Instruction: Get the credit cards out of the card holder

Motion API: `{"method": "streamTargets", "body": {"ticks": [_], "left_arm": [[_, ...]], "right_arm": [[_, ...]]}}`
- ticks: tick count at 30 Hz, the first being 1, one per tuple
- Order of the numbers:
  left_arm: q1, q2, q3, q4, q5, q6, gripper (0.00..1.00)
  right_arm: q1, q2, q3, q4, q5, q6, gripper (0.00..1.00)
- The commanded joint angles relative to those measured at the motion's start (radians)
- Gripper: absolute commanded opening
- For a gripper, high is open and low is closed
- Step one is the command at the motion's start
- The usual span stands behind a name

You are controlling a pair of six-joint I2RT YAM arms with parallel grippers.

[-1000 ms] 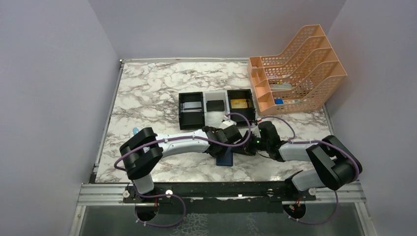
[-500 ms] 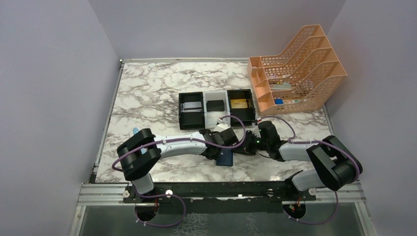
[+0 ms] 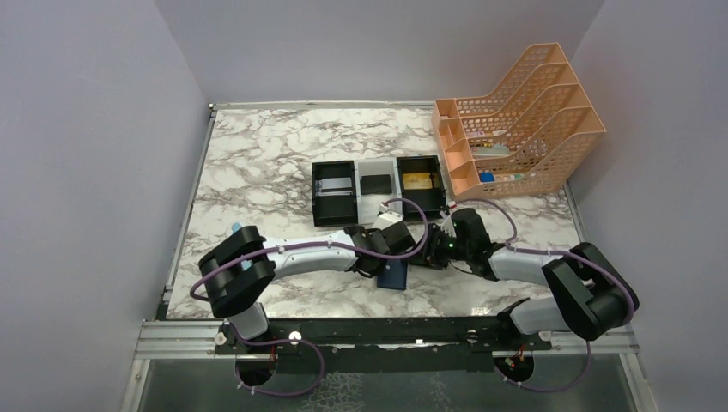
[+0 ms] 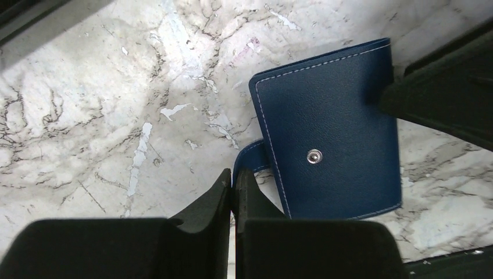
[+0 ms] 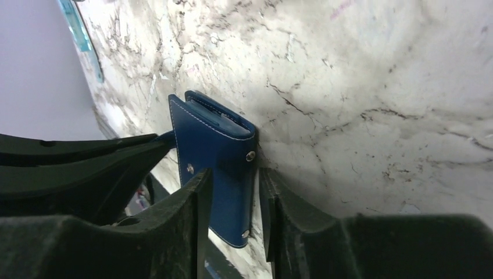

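While the card holder [image 4: 331,139] is lying folded shut on the marble table [image 4: 87,104], just ahead and to the right of my left gripper [image 4: 232,181], I am pressing that gripper's jaws tight together at the end of the tab [image 4: 251,158]. The tab is curling up off the cover to meet my tips, so it looks pinched, though the contact itself is hiding between the jaws. My right gripper [image 5: 234,174] is straddling the holder's opposite edge with a gap, and I cannot tell whether it is clamping or merely bracketing. To do this well, I judge, I should be peeling the tab away from the cover slowly, in an arc rather than a straight drag, with the right side pinning the body so the holder is not sliding after me. My left wrist view is giving me the snap stud [image 4: 314,156]. My right wrist view alone is showing the pale pocket layers [image 5: 220,118] at the holder's end. Only the overhead view is showing the trays [image 3: 314,193] beyond both grippers, holding a gold card [image 3: 418,180], a black card [image 3: 375,184] and a grey card [image 3: 335,183].
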Motion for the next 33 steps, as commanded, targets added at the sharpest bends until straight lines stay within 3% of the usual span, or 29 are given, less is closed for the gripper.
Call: {"method": "streamTargets", "body": {"ticks": [1,5,7,15,21,28,33], "left_arm": [[0.0,-0.104,-0.012,0.032,0.0,-0.026,0.0],[0.0,-0.186,-0.01,0.032,-0.019,-0.028,0.0],[0.0,-0.213,0.001,0.033,-0.015,-0.017,0.0],[0.0,-0.234,0.066,0.092,0.101,0.036,0.0],[-0.003,-0.2,0.073,0.19,0.177,0.044,0.0],[0.005,-0.241,-0.002,0.148,0.057,-0.001,0.0],[0.051,-0.281,-0.108,0.12,0.01,-0.045,0.0]], "right_arm": [[-0.006,-0.056,0.045,-0.147,0.087,-0.093,0.44],[-0.006,-0.144,0.104,-0.303,0.188,-0.134,0.74],[-0.006,-0.186,0.132,-0.376,0.251,-0.151,0.77],[-0.006,-0.307,0.225,-0.572,0.424,-0.186,0.78],[-0.006,-0.368,0.216,-0.598,0.47,-0.179,0.77],[-0.006,-0.364,0.181,-0.518,0.333,-0.197,0.76],[-0.006,-0.304,0.164,-0.421,0.15,-0.202,0.67]]}}
